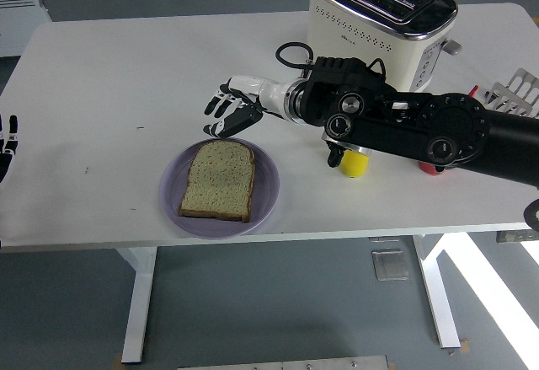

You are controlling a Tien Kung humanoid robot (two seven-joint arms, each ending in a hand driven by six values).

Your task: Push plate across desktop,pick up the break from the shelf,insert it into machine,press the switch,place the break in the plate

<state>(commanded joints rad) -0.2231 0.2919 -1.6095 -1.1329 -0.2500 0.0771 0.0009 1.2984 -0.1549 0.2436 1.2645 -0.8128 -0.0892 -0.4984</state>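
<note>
A slice of bread (pixel 217 180) lies flat on the lilac plate (pixel 266 191) near the table's front edge. My right hand (pixel 224 110) hovers just beyond the plate's far rim, fingers spread and holding nothing. The black right arm (pixel 404 126) stretches in from the right across the table. The cream toaster (pixel 379 29) stands at the back, both slots empty. My left hand (pixel 8 138) rests at the left edge.
A yellow object (pixel 354 163) sits under the right forearm, and a red bottle (pixel 431 166) is mostly hidden behind the arm. A metal rack (pixel 518 92) stands at the right edge. A black cable (pixel 290 54) loops beside the toaster.
</note>
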